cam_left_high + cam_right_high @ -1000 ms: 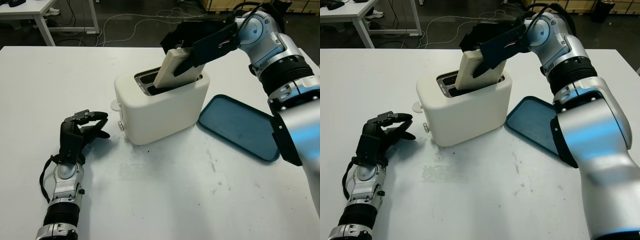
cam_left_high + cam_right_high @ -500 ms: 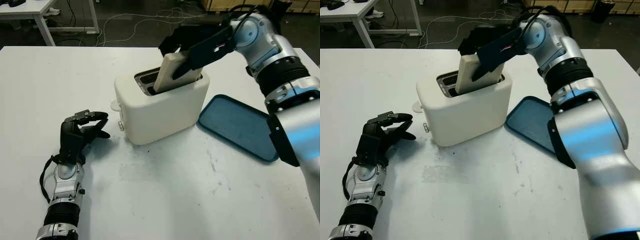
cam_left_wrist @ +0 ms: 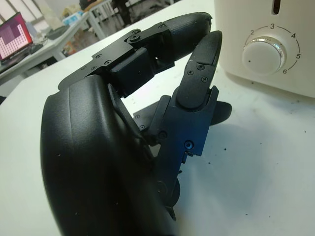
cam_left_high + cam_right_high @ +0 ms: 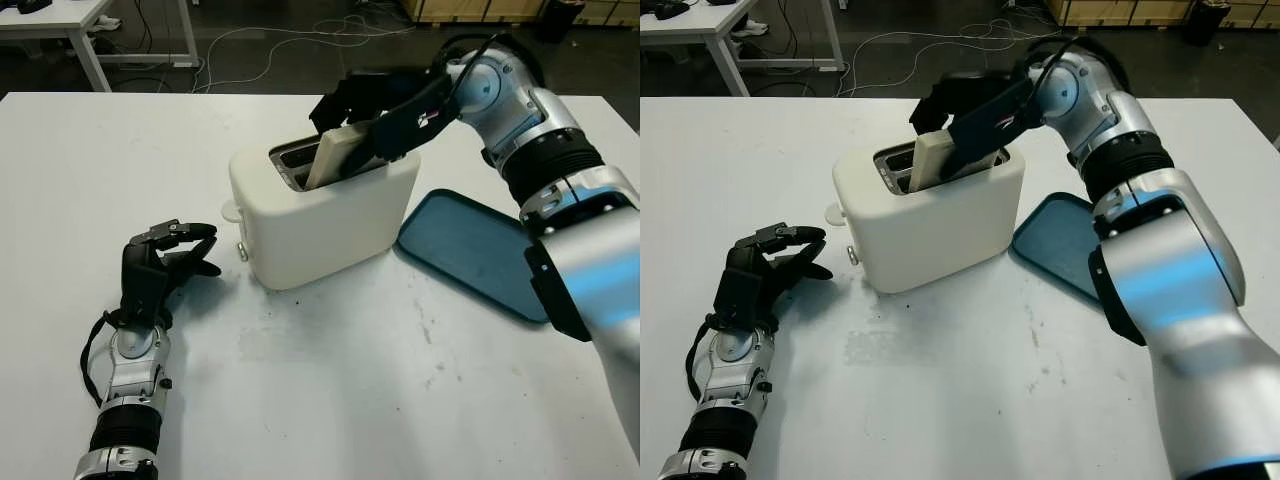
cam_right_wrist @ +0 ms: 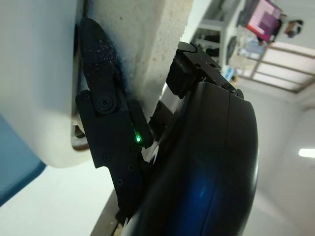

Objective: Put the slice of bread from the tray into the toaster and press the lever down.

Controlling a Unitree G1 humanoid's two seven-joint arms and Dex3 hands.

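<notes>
Bread slice (image 4: 333, 156) is partway into the toaster (image 4: 325, 205), tilted, lower end in the slot nearer the robot, upper part sticking out above the top. Right hand (image 4: 385, 110) is clamped on it from above, fingers (image 5: 106, 105) pressed against the crumb face. The tilt looks like a result of the arm reaching in from the side, so the slice goes in on a diagonal; my read is it needs to straighten before it drops fully.

Left hand (image 4: 160, 262) is just above the table beside the toaster's near end, fingers curled, holding nothing. From there it sits close to the dial (image 3: 262, 55) face and the lever tab (image 4: 231, 210) sticking out of that end, so it's probably staged for the press. Lever isn't down yet, judging by the slice still riding high.

Blue tray (image 4: 478, 252) lies on the table just beside the toaster's other end, nothing on it.

Surface: white table (image 4: 330, 390), a few small dark specks and scuffs in front of the toaster. Room: dark floor behind with loose cables (image 4: 250, 45), another white table (image 4: 60, 20) at the back corner, and a lit monitor (image 3: 15, 39) in the left wrist view.
</notes>
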